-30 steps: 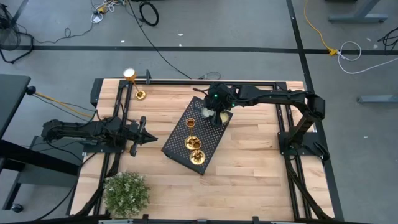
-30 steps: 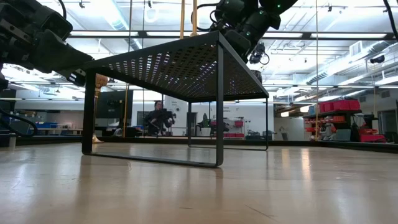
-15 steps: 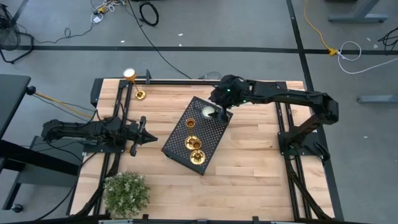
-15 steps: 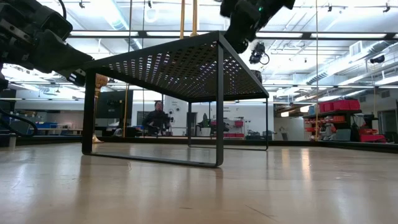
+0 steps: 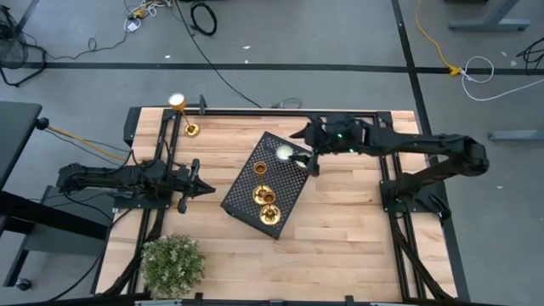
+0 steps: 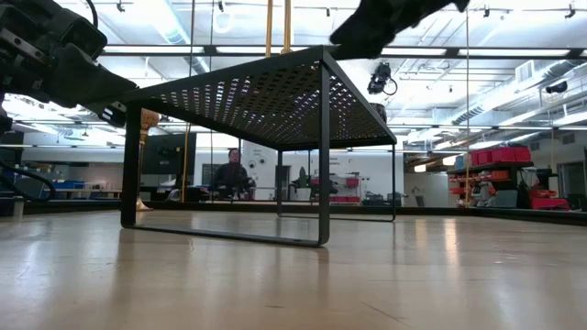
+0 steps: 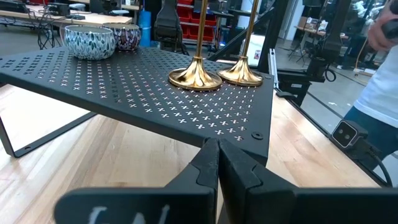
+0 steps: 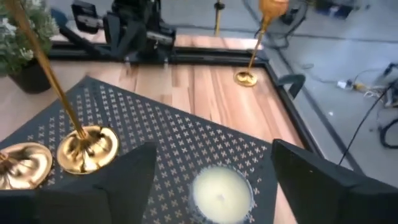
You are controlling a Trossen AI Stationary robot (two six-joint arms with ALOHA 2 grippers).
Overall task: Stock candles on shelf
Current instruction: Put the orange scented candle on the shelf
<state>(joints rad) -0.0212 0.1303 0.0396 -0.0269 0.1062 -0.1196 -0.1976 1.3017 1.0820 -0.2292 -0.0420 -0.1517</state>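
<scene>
Candle (image 8: 219, 195) on shelf (image 8: 186, 149), just below released right hand (image 8: 214, 171), seemingly untouched.

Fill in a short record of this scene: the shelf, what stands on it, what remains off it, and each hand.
shelf: black perforated-metal shelf, set askew mid-table
on shelf: gold brass candlesticks, at least two; round cream candle
off shelf: lone gold candlestick, at the table's far left corner
right hand: open, fingers either side of the cream candle, not touching it
left hand: shut, on the shelf's left side, apart from it
other: bushy green plant, near left corner
</scene>
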